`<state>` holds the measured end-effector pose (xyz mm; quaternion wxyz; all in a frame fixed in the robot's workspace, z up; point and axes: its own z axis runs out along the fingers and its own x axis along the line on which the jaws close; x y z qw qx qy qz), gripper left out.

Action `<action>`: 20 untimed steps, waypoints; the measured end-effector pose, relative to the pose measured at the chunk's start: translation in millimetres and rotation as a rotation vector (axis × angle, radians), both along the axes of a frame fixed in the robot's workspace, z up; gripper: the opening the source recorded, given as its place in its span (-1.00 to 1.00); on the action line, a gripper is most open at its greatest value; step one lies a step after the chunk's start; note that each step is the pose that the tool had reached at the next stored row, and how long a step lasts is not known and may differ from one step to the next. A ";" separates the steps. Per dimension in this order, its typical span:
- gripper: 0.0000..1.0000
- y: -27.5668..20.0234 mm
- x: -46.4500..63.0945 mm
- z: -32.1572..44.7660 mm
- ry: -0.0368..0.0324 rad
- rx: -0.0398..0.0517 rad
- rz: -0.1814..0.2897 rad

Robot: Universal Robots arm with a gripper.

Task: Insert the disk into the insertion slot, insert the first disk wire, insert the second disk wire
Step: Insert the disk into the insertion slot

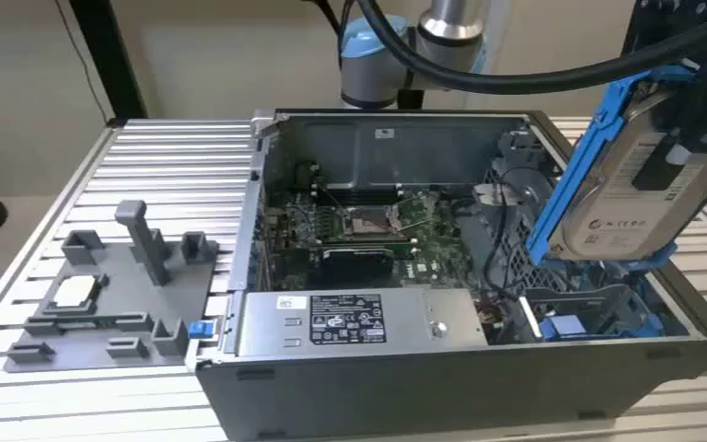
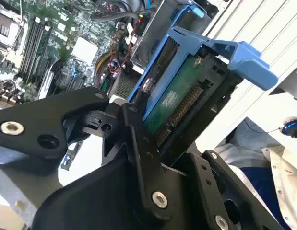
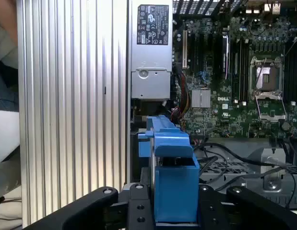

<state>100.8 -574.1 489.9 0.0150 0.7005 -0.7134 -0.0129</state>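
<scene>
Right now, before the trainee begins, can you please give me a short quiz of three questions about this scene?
1. True or false: the disk already sits fully inside the insertion slot.
2. What does the gripper hold? A) the disk B) a loose cable C) nothing
3. Fill the gap: the plastic carrier framing the disk is coloured ____.

Key: 1 false, it is held in the air over the open computer case; 2 A; 3 blue.
</scene>
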 end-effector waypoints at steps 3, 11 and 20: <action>-1.00 0.0 0.0 0.0 0.0000 0.0000 0.000; -1.00 0.0 0.0 -0.7 0.0000 0.0000 0.000; -1.00 0.1 2.0 -9.4 -0.0019 -0.0003 0.000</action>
